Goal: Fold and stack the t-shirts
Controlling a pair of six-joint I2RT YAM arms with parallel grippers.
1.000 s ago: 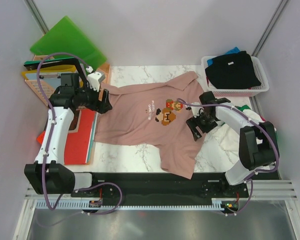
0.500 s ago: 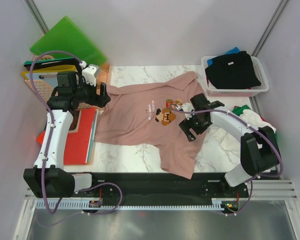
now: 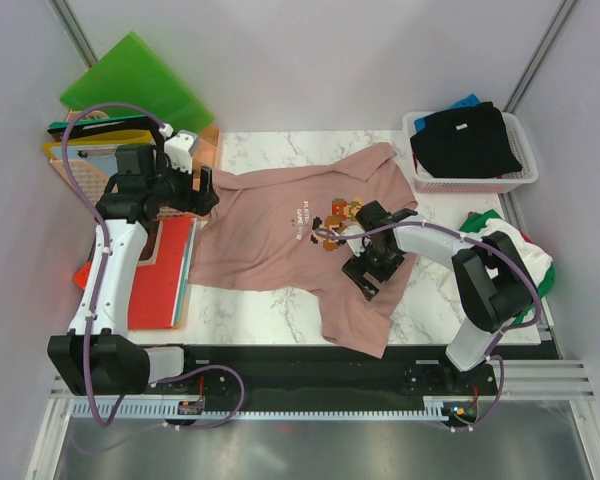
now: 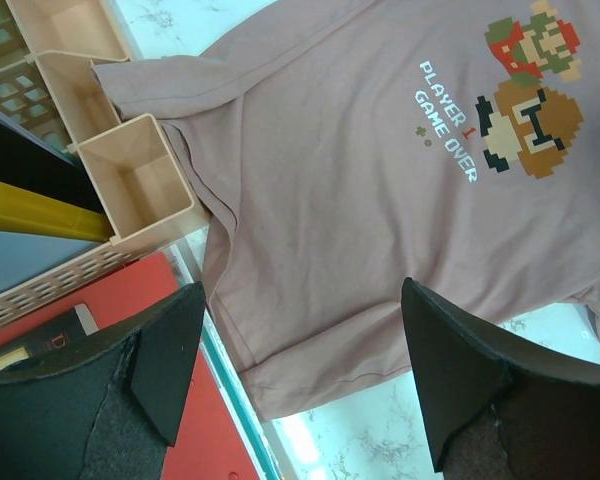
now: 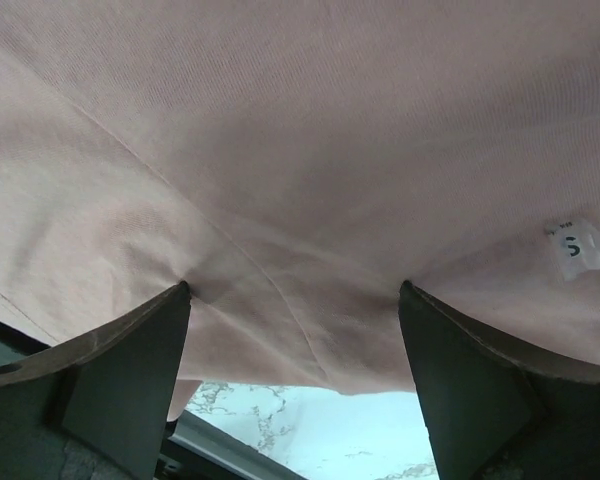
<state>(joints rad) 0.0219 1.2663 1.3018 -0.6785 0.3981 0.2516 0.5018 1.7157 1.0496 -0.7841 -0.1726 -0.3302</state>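
Pink t-shirt (image 3: 270,240) lies spread print-up at frame centre, lower part rumpled. Left gripper (image 4: 300,400) hangs open over its left-frame edge. Right gripper (image 5: 295,330) is open too, w/ cloth across its tips. Best approach: pinch edges evenly on both sides, lift together, fold w/o dragging.

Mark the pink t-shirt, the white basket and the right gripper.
pink t-shirt (image 3: 255,245): top external view, plain cloth of its body.
white basket (image 3: 477,184): top external view, near wall.
right gripper (image 5: 295,290): right wrist view, midway between its fingertips.
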